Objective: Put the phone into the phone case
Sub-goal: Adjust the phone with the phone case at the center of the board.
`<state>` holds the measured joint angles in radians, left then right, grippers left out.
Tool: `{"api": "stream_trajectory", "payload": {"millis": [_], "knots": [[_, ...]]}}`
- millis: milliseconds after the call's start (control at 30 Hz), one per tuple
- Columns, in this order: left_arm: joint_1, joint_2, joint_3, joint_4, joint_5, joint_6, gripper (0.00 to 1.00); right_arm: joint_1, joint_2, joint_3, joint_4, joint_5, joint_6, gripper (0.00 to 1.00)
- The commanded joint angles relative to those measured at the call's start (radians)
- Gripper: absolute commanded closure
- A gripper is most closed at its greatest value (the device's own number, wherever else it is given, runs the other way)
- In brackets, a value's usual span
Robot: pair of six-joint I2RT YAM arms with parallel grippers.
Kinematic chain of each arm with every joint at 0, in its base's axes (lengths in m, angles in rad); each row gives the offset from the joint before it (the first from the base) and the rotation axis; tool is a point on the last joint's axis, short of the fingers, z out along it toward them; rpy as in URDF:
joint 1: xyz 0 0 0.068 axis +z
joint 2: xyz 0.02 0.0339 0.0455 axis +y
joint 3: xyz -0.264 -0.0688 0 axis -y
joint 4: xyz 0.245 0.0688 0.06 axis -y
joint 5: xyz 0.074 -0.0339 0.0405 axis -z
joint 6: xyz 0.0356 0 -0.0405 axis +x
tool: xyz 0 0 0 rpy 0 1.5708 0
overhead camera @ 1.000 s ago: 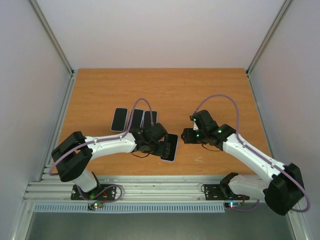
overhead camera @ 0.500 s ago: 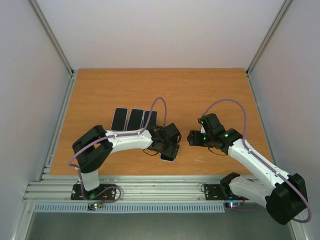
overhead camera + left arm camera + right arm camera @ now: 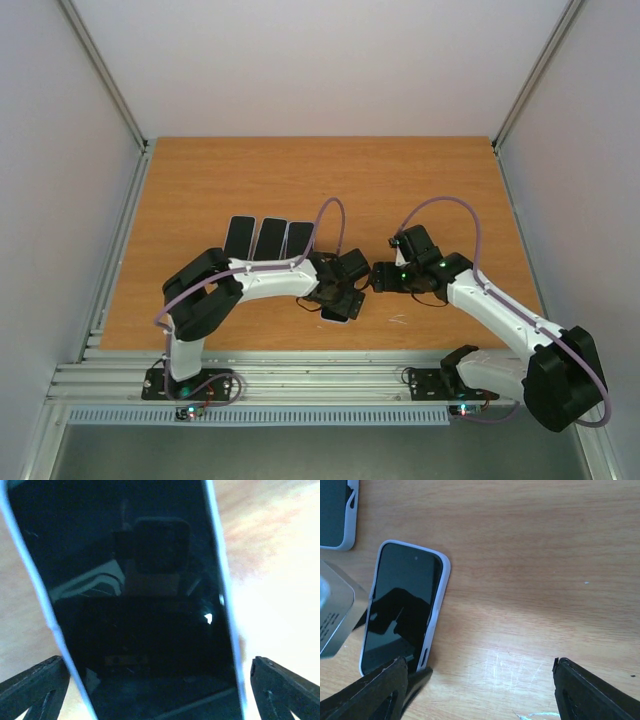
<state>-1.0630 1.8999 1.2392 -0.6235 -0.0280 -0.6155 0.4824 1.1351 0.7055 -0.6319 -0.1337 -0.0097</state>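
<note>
Now we find the phone [image 3: 135,605], in its case [image 3: 443,582], lying lengthwise between our left gripper's [image 3: 160,680] spread jaws, lower centre of the top view; the right gripper [image 3: 485,692], also spread, hovers beside.

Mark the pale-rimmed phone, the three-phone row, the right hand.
pale-rimmed phone [image 3: 402,607], right wrist view, middle of its screen.
three-phone row [image 3: 270,238], top view, on the middle phone.
right hand [image 3: 480,695], right wrist view, midway between its fingertips.
</note>
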Motion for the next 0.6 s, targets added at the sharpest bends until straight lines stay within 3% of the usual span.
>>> {"api": "stream_trajectory", "payload": {"millis": [0, 300, 567], "knots": [[-0.008, 0.043, 0.020, -0.055, -0.058, 0.013, 0.01, -0.009, 0.014, -0.011, 0.035, -0.038, -0.020, 0.20], [-0.012, 0.023, -0.024, -0.038, -0.053, 0.020, 0.13, -0.033, 0.066, -0.002, 0.095, -0.140, -0.015, 0.21], [-0.009, -0.153, -0.225, 0.138, -0.021, 0.029, 0.22, -0.101, 0.194, 0.012, 0.217, -0.349, -0.019, 0.27]]}}
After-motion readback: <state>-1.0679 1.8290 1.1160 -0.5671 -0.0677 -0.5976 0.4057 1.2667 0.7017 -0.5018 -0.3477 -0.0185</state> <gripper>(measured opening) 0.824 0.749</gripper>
